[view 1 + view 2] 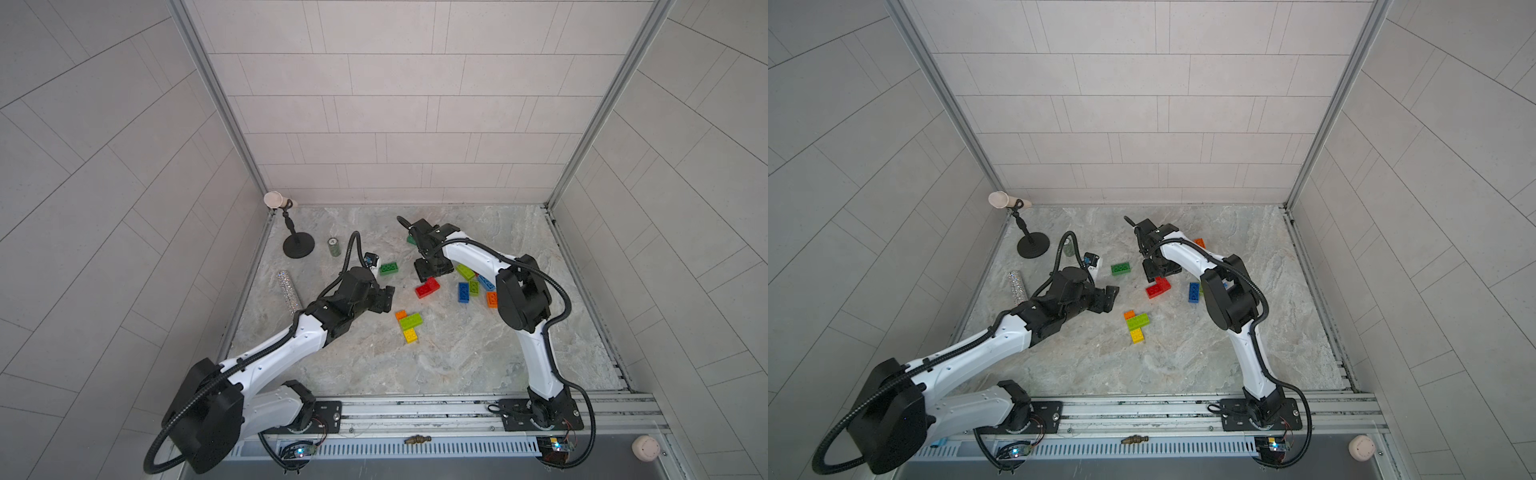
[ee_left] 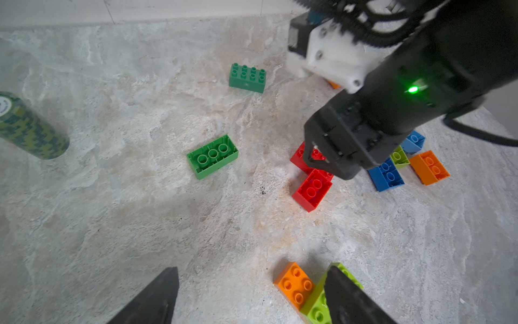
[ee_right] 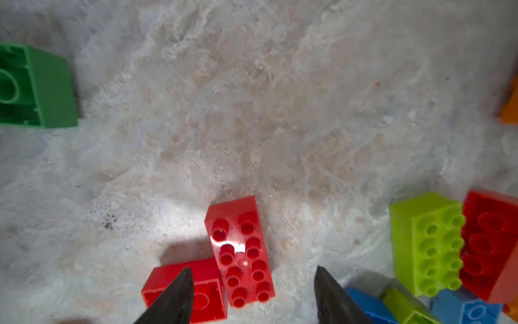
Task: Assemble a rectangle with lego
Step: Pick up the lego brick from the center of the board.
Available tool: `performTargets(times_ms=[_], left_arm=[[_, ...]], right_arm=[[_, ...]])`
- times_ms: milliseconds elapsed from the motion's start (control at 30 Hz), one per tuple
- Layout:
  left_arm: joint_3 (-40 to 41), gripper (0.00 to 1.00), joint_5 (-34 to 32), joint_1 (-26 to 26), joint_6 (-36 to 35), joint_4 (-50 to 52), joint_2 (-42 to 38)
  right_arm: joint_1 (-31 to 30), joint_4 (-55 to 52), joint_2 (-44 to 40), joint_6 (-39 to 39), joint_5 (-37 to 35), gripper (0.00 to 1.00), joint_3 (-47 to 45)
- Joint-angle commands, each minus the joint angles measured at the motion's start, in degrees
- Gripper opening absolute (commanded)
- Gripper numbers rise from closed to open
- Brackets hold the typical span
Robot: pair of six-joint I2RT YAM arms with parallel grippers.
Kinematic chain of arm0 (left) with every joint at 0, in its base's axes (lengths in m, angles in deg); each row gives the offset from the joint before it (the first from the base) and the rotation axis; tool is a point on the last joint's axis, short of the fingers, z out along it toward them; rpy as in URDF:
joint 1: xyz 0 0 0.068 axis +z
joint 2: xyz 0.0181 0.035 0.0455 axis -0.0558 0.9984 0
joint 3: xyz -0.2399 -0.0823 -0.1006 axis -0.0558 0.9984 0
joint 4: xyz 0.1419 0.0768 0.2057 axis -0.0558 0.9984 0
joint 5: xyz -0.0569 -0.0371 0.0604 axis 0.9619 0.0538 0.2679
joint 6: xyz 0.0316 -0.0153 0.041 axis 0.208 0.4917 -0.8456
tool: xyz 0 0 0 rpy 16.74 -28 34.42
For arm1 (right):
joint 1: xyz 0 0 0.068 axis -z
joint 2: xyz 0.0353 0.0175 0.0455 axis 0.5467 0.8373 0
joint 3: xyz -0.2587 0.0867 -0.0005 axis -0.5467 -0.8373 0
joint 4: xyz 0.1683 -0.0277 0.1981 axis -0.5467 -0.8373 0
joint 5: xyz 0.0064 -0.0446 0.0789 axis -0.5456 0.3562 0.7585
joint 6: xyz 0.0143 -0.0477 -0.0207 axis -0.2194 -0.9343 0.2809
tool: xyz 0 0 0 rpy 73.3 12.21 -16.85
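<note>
The lego lies scattered on the marble table. An orange, lime and yellow cluster (image 1: pixel 409 326) (image 1: pixel 1136 326) sits mid-table. My left gripper (image 1: pixel 388 297) (image 2: pixel 252 269) hovers open just left of it, one finger over the lime brick (image 2: pixel 316 303) beside the orange brick (image 2: pixel 294 283). Two red bricks (image 1: pixel 428 287) (image 1: pixel 1158 286) lie touching in an L. My right gripper (image 1: pixel 430 272) (image 3: pixel 253 269) points down over them, open, straddling the studs-up red brick (image 3: pixel 241 252), with one finger over the upturned red brick (image 3: pixel 207 291). Neither gripper holds anything.
An upturned green brick (image 1: pixel 389 268) (image 2: pixel 213 155) and a dark green brick (image 2: pixel 247 77) lie apart. Loose blue, lime and orange bricks (image 1: pixel 473 284) crowd the right arm. A green can (image 1: pixel 333 247), a glittery tube (image 1: pixel 289 291) and a black stand (image 1: pixel 297 245) sit at the left.
</note>
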Motion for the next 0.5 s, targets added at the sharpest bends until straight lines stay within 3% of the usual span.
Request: performTargets(times_ms=[0, 233, 467], left_arm=[[-1.1, 0.87, 0.2, -0.6, -2.8, -3.8, 0.2], [-0.2, 0.86, -0.1, -0.6, -2.9, -3.8, -0.2], [-0.3, 0.86, -0.4, -0.6, -2.9, -2.9, -0.9]], right_arm=[[-0.3, -1.9, 1.8, -2.4, 0.5, 0.69, 3.2], [0.1, -2.6, 4.9, -3.2, -1.7, 0.58, 3.9], [0.4, -3.9, 6.7, -4.0, -2.2, 0.34, 7.1]])
